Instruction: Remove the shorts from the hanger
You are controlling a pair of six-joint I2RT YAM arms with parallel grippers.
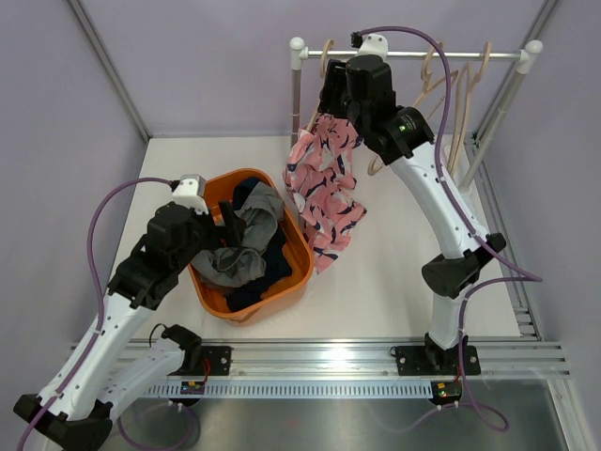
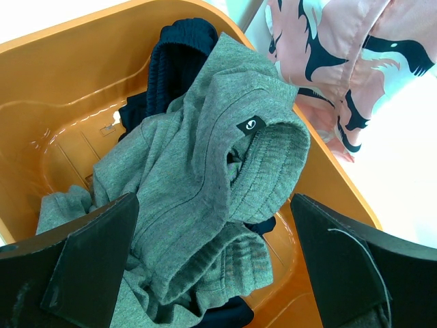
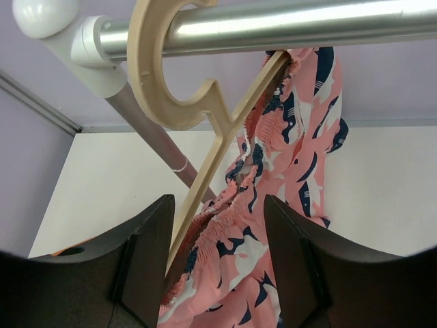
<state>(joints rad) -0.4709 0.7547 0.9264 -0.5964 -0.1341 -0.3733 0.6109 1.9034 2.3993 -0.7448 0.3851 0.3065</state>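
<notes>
The pink patterned shorts [image 3: 287,157] hang by their gathered waistband from a tan wooden hanger [image 3: 205,102], and both run down between your right fingers [image 3: 147,266]. Those fingers are spread, one on each side of the hanger's sloping arm and the waistband. The arm runs just beside the left-hand finger, but you cannot tell whether they touch. Nothing is pinched. Above the right fingers the hanger's hook sits over the metal rail [image 3: 273,24], close to its white end cap. The rest of the pink cloth drops below and beyond the fingers toward the white tabletop [image 3: 102,178]. Further along the rail, on the far side of the right arm, more bare hangers [image 1: 441,85] hang.

The grey shorts [image 2: 198,157] lie crumpled straight ahead of your left fingers [image 2: 89,266], heaped in the orange basket [image 2: 61,75]. The left fingers are spread as wide as they go, above the grey cloth and holding nothing. The navy shorts [image 2: 174,55] lie beyond and partly under the grey pair, against the basket's far wall. Past the basket's rim, to the right of the left fingers, the lower hem of the pink shorts shows.
</notes>
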